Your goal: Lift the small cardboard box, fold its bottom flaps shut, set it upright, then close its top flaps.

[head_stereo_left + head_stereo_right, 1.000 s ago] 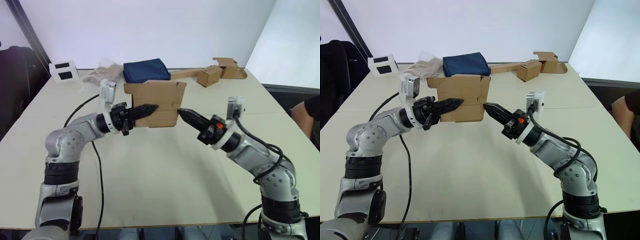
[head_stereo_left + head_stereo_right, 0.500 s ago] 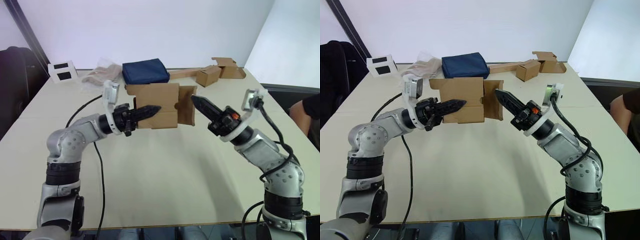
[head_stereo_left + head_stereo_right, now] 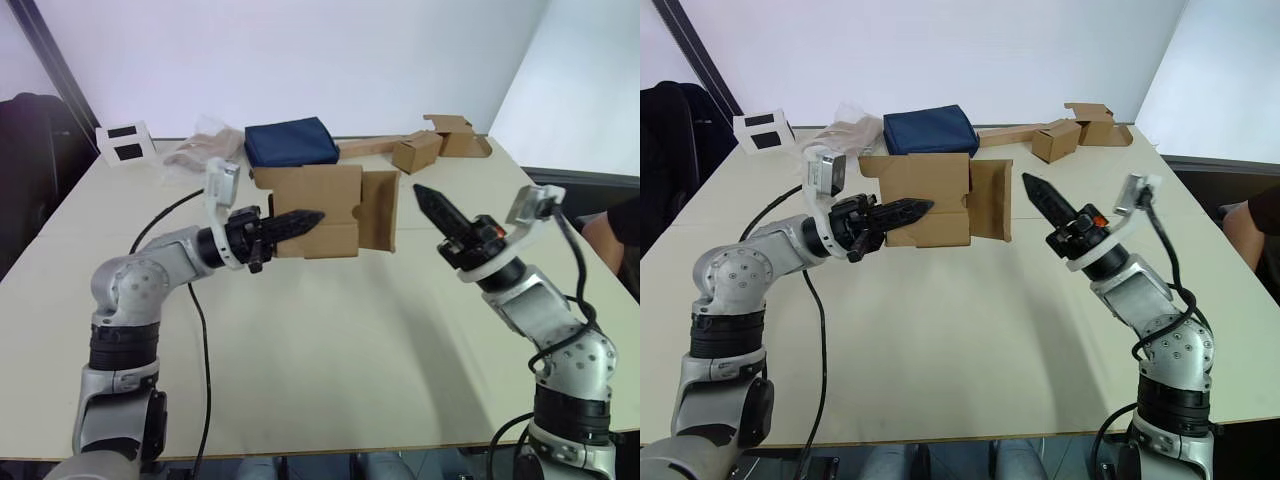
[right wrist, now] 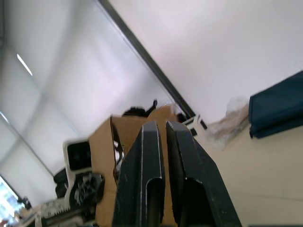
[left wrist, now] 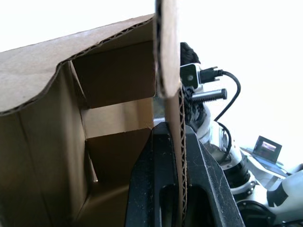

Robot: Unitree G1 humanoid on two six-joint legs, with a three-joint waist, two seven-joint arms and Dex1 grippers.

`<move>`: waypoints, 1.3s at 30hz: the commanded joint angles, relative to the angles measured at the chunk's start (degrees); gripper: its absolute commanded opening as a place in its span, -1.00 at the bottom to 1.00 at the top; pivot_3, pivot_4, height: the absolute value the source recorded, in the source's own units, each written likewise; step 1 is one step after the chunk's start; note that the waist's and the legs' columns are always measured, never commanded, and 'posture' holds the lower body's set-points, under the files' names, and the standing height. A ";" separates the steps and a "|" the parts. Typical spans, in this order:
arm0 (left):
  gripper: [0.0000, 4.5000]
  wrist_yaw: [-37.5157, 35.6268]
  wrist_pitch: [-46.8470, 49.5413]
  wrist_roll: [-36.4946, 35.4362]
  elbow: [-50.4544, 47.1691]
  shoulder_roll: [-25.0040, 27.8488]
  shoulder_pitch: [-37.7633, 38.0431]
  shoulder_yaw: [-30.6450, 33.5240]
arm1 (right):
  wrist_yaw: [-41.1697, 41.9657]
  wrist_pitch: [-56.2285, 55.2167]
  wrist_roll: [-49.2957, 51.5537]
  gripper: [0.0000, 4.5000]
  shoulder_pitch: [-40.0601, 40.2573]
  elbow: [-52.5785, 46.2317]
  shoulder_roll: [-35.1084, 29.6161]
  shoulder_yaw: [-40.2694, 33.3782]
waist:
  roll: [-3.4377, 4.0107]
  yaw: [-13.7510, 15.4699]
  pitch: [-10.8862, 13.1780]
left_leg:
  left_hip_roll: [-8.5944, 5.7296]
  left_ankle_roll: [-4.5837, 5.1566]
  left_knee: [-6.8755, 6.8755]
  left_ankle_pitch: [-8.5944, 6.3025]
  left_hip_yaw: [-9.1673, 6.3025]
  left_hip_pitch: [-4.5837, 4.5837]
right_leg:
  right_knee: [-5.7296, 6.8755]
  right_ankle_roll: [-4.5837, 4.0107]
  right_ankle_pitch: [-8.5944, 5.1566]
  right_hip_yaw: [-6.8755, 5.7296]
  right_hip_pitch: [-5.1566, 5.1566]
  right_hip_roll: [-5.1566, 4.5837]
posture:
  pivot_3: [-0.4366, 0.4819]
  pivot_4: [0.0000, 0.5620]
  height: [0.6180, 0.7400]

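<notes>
Two grippers share the work: your left gripper [image 3: 300, 217] pinches a wall of the small cardboard box [image 3: 322, 210], holding it above the table [image 3: 330, 330], while your right gripper [image 3: 428, 197], fingers seemingly pressed together, hovers beside the swung-out flap [image 3: 379, 210].

The left arm reaches forward with its elbow bent, forearm roughly level, and the left tool [image 3: 300, 217] points toward the robot's right, its two fingers clamped on a wall of the small cardboard box [image 3: 320, 212]. The right arm is raised and bent; the right tool [image 3: 428, 199] points up and left, fingers nearly together, gripping nothing.
</notes>
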 commanded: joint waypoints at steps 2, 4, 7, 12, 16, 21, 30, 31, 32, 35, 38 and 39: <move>-1.00 0.13 0.24 -2.07 -1.48 0.48 -1.50 0.96 | 0.35 -0.79 1.61 -0.29 0.64 0.83 0.72 -0.64 | 0.00 -0.06 0.00 | 0.00 0.00 0.00 0.00 0.00 0.00 | 0.00 0.00 0.00 0.00 0.00 0.00 | -0.05 -0.47 1.00; -1.00 0.31 0.25 -2.37 -1.39 0.47 -1.59 1.01 | 0.39 -0.75 1.67 0.08 0.82 1.16 1.12 -0.24 | 0.00 -0.04 0.00 | 0.00 0.00 0.00 0.00 0.00 0.00 | 0.00 0.00 0.00 0.00 0.00 0.00 | -0.05 -0.47 1.00; -1.00 0.36 0.26 -2.60 -1.40 0.44 -1.63 1.01 | 0.81 -0.60 0.74 0.25 1.08 1.99 2.73 1.64 | 0.00 -0.06 0.00 | 0.00 0.00 0.00 0.00 0.00 0.00 | 0.00 0.00 0.00 0.00 0.00 0.00 | -0.05 -0.47 1.00; -1.00 0.76 0.29 -2.92 -1.44 0.14 -1.85 1.19 | 0.96 -1.26 -0.63 0.25 0.51 2.97 7.07 4.44 | 0.04 -0.15 0.02 | 0.02 0.00 0.00 0.00 -0.01 0.01 | 0.02 0.02 0.01 0.00 0.00 0.03 | -0.05 -0.47 1.00; -1.00 0.91 0.07 -3.03 -1.16 0.24 -2.00 1.11 | 0.03 -1.08 0.55 0.25 0.66 0.83 8.53 5.43 | 0.06 0.07 0.03 | 0.01 0.00 0.00 0.00 -0.01 -0.01 | 0.00 0.02 0.01 0.00 0.00 -0.02 | -0.05 -0.47 1.00; -1.00 0.86 -0.26 -2.81 -0.80 0.29 -1.99 0.95 | -1.51 -0.64 1.81 0.25 1.26 -2.15 9.31 6.18 | 0.06 -0.02 0.04 | 0.00 0.00 0.00 0.00 -0.01 -0.01 | -0.01 0.02 0.01 -0.01 0.00 -0.02 | -0.05 -0.47 1.00; -1.00 0.69 -0.57 -2.52 -0.05 0.13 -2.20 0.86 | -3.26 -1.13 2.73 0.25 1.58 -4.63 9.74 7.47 | 0.06 -0.06 0.04 | 0.01 0.00 0.00 0.00 -0.01 -0.01 | 0.00 0.00 0.00 -0.01 -0.01 -0.01 | -0.05 -0.47 1.00; -1.00 0.64 -0.61 -2.47 0.07 0.16 -2.21 0.87 | -3.30 -1.16 2.74 0.25 1.68 -4.78 9.76 7.57 | 0.06 -0.06 0.04 | 0.01 0.00 0.00 0.00 -0.01 -0.01 | 0.00 0.00 0.00 -0.01 -0.01 -0.01 | -0.05 -0.47 1.00; -1.00 0.57 -0.65 -2.41 0.18 0.22 -2.19 0.88 | -3.39 -1.21 2.85 0.25 1.77 -4.93 9.81 7.62 | 0.06 -0.07 0.04 | 0.01 0.00 0.00 0.00 -0.01 -0.01 | 0.00 0.00 0.00 -0.01 0.00 -0.01 | -0.05 -0.47 1.00; -1.00 0.44 -0.73 -2.28 0.21 0.36 -2.00 0.82 | -3.64 -1.36 3.13 0.25 2.15 -5.60 9.90 7.81 | 0.06 -0.07 0.04 | 0.01 0.00 0.00 0.00 -0.01 -0.01 | 0.00 0.00 0.00 -0.01 -0.01 0.00 | -0.05 -0.47 1.00; -1.00 0.09 -0.95 -2.13 0.48 0.47 -1.90 0.74 | -3.74 -1.50 3.04 -0.07 2.43 -5.84 9.78 8.07 | 0.06 -0.06 0.04 | 0.01 0.00 0.00 0.00 -0.01 -0.01 | 0.00 0.00 0.00 -0.01 -0.01 -0.01 | -0.05 -0.47 1.00; -1.00 -0.05 -1.05 -2.08 0.59 0.51 -1.85 0.70 | -3.74 -1.53 2.87 -0.23 2.51 -5.85 9.71 8.21 | 0.06 -0.07 0.04 | 0.01 0.00 0.00 0.00 -0.01 -0.01 | 0.00 0.00 0.00 -0.01 -0.01 -0.01 | -0.05 -0.47 1.00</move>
